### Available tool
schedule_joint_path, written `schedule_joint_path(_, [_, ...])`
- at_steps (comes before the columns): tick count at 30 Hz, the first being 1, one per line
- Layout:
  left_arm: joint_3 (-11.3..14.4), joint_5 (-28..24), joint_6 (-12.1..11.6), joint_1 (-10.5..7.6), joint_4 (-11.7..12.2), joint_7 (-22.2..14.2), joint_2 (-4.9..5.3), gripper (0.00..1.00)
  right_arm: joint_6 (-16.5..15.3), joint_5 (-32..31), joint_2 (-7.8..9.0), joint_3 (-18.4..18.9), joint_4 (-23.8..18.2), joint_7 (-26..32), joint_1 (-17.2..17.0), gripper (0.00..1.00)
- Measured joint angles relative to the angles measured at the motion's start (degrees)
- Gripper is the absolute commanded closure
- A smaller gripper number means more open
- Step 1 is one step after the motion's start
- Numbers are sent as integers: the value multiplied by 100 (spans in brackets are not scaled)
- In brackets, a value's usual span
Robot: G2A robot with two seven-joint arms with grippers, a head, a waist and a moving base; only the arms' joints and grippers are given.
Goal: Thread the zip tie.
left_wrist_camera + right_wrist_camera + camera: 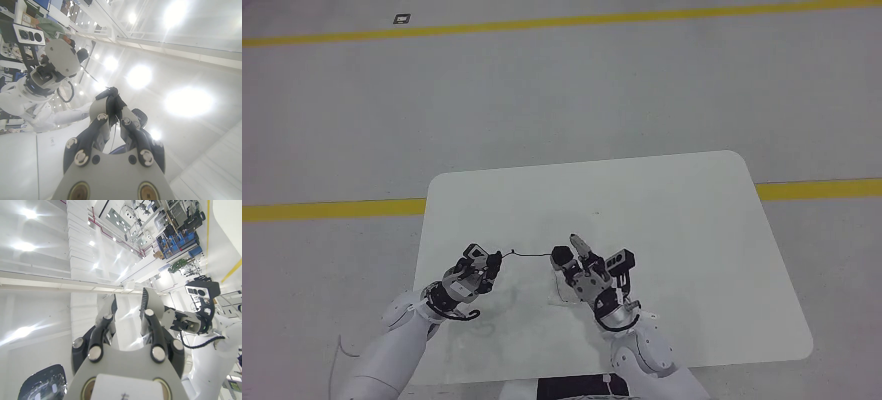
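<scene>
A thin black zip tie (527,254) hangs in the air above the white table (692,200), stretched between my two grippers. My left gripper (493,262) is shut on one end of it. In the left wrist view the tie's end (112,90) sticks out past the closed fingertips, and the strap runs on toward the right gripper (75,62) farther off. My right gripper (567,250) sits just beside the strap's free end. In its own wrist view the right gripper (129,304) is open, with nothing between its ribbed fingers (144,303).
Both arms hover over the table's near edge (542,375). The far and right parts of the tabletop are bare. Yellow floor lines (332,209) run behind the table, and a small dark marker (402,18) lies on the floor far back.
</scene>
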Motion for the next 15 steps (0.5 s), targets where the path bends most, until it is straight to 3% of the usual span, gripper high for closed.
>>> schedule_joint_path(10, [0, 0, 0, 0, 0, 0, 0, 100, 0, -792, 134, 742, -557, -186, -348, 0])
schedule_joint_path(15, [0, 0, 0, 0, 0, 0, 0, 100, 0, -1847, 227, 990, -931, -69, -440, 0])
